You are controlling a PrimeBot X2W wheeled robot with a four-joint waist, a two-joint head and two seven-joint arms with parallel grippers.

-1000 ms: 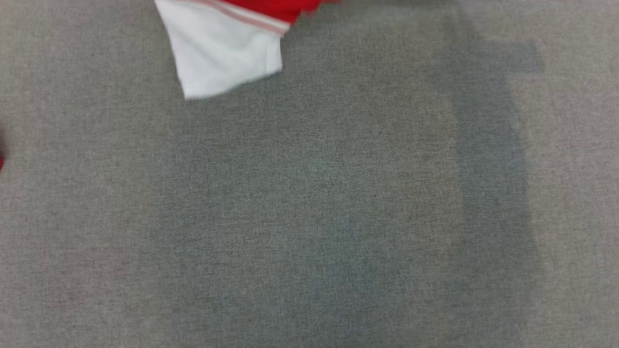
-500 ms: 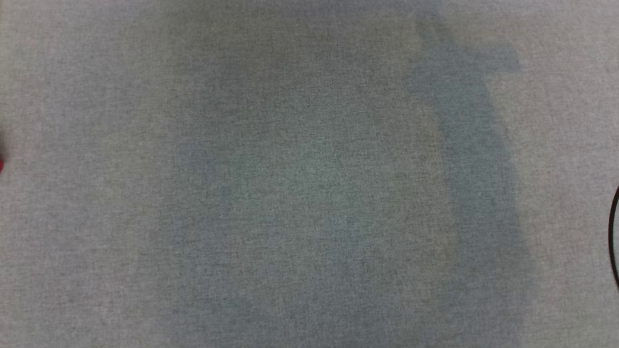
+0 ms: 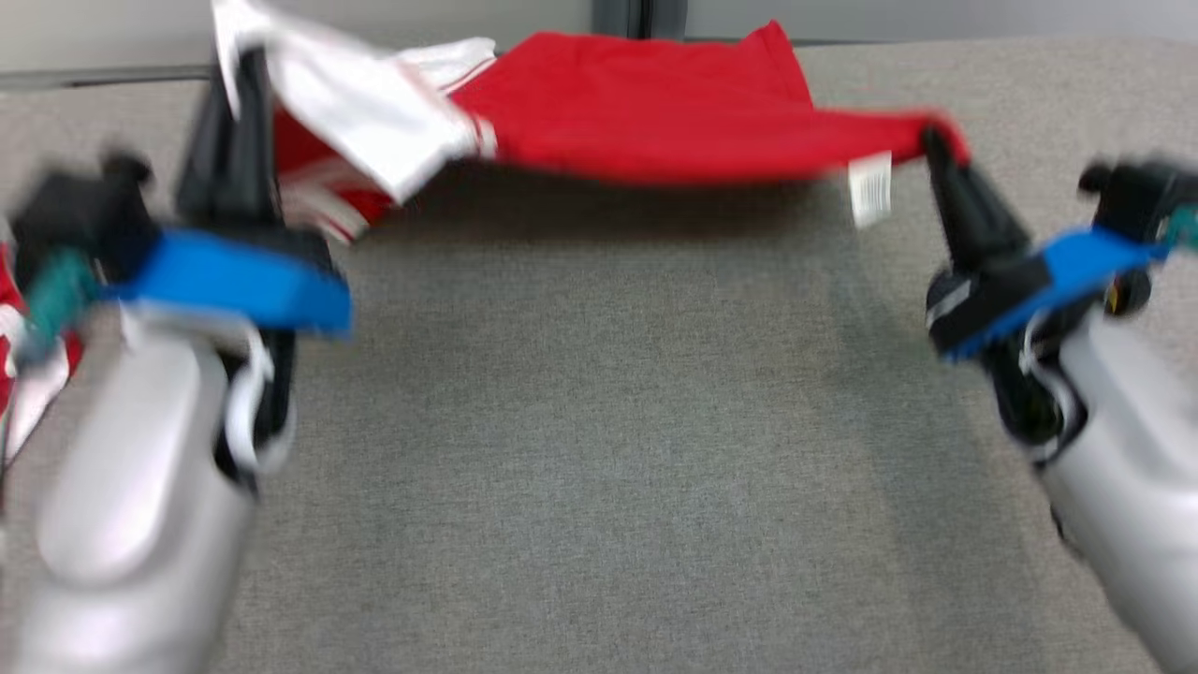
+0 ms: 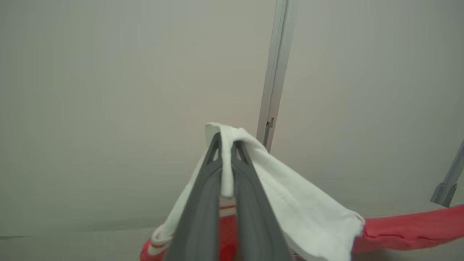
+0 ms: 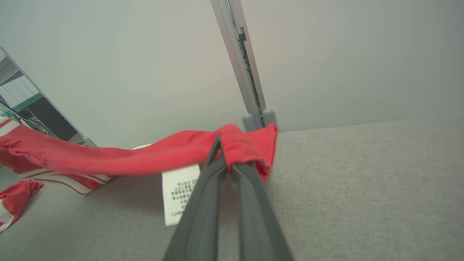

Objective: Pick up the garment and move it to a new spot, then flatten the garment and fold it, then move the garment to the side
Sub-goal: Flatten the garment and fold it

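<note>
Beside right end effector (image 5: 225,156), printed label (image 5: 180,196) on garment (image 5: 127,156)

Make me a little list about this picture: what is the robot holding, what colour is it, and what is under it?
thing held: garment
colours: red, with a white part and stripes
left fingers: shut on the white part
right fingers: shut on a red corner
how it hangs: stretched between both arms, lifted up
label: white, dangling near the right fingers
underneath: grey fabric surface
</note>
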